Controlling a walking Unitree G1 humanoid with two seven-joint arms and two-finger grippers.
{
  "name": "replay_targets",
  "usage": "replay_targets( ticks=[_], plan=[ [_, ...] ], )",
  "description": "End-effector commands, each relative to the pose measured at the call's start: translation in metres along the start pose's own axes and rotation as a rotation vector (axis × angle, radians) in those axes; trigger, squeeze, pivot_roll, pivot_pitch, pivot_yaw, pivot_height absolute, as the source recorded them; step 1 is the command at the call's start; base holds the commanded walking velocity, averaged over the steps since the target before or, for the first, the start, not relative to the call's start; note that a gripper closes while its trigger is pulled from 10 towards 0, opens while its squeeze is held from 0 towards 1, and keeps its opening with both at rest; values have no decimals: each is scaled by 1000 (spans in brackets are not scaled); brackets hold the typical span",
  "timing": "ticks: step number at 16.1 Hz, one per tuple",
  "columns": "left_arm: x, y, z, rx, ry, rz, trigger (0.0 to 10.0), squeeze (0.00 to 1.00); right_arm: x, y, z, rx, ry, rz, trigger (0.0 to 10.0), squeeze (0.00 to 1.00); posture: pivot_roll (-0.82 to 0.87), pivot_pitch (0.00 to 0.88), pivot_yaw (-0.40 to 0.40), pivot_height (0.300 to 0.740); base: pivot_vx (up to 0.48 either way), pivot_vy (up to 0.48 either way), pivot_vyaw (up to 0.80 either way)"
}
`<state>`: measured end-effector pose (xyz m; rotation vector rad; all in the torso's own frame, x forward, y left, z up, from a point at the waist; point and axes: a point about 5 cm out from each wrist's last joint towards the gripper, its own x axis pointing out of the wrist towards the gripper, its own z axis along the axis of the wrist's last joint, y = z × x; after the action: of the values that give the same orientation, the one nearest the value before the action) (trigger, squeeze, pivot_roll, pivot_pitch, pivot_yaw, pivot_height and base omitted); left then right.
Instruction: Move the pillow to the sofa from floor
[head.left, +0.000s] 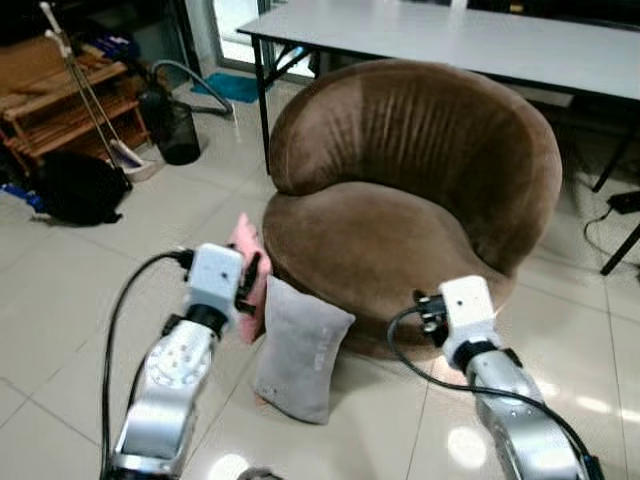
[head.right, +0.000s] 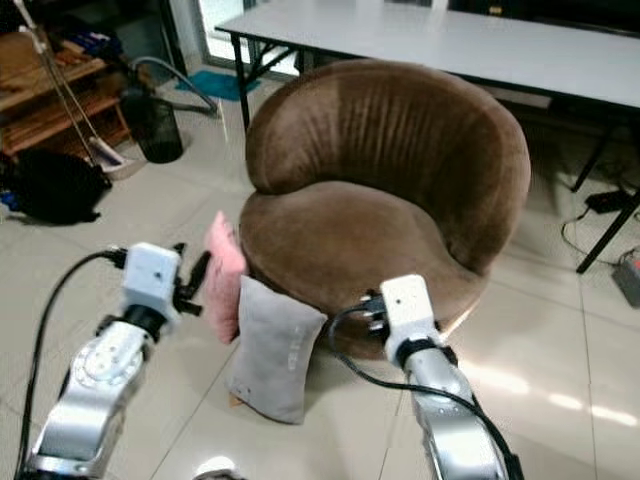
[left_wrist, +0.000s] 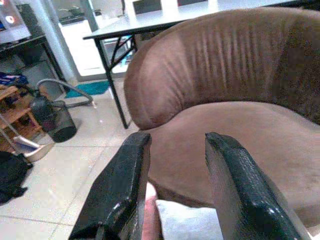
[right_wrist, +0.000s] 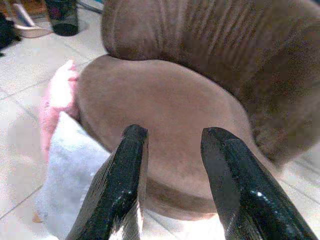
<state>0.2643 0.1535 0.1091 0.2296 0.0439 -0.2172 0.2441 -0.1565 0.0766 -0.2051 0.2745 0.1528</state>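
The left gripper (left_wrist: 175, 190) has its two black fingers apart and empty, and it hovers short of the two pillows; the right gripper (right_wrist: 172, 185), also apart and empty, hangs before the round brown velvet sofa (head.left: 400, 200). One grey rectangular pillow (head.left: 298, 350) and one pink pillow (head.left: 248, 270) stand upright on the tiled floor (head.left: 60, 300), leaning against the sofa's front. Their long axis is vertical, and the left arm is nearer.
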Motion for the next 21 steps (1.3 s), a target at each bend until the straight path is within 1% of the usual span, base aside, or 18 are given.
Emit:
replay_targets(
  ticks=[1, 3, 5, 8, 14, 15, 18, 21],
  plan=[
    [2, 3, 5, 7, -16, 7, 10000, 0, 0, -3, 0, 6, 7, -20, 10000, 0, -31, 28, -2, 740, 416, 0, 0],
    [2, 3, 5, 7, -16, 5, 10000, 0, 1, -5, -1, 12, 12, -31, 10000, 0, -31, 28, -2, 740, 412, 0, 0],
    [2, 3, 5, 6, -14, 2, 10000, 0, 1, -6, 0, -16, 9, -21, 10000, 0, -31, 28, -2, 740, 416, 0, 0],
    [2, 2, 4, 7, -14, -2, 10000, 0, 2, -2, 0, -23, 7, -8, 10000, 0, -27, 16, -2, 740, 409, 0, 721],
    [2, 3, 3, 11, -15, -5, 10000, 0, 3, 0, -1, -30, 6, 2, 10000, 0, -25, 8, -4, 740, 384, 0, 800],
    [1, 3, 3, 11, -15, -7, 10000, 0, 3, 1, -1, -17, 2, 0, 10000, 0, -25, 6, -4, 740, 360, 0, 0],
    [2, 1, 0, 22, 0, -12, 10000, 0, 3, -2, -3, -9, 18, -24, 10000, 0, -29, 9, -3, 740, 91, 0, 0],
    [2, 1, 1, 18, -11, -16, 10000, 0, 3, -4, -5, 14, 32, -40, 10000, 0, -27, 19, -3, 735, 0, 0, 0]
  ],
)
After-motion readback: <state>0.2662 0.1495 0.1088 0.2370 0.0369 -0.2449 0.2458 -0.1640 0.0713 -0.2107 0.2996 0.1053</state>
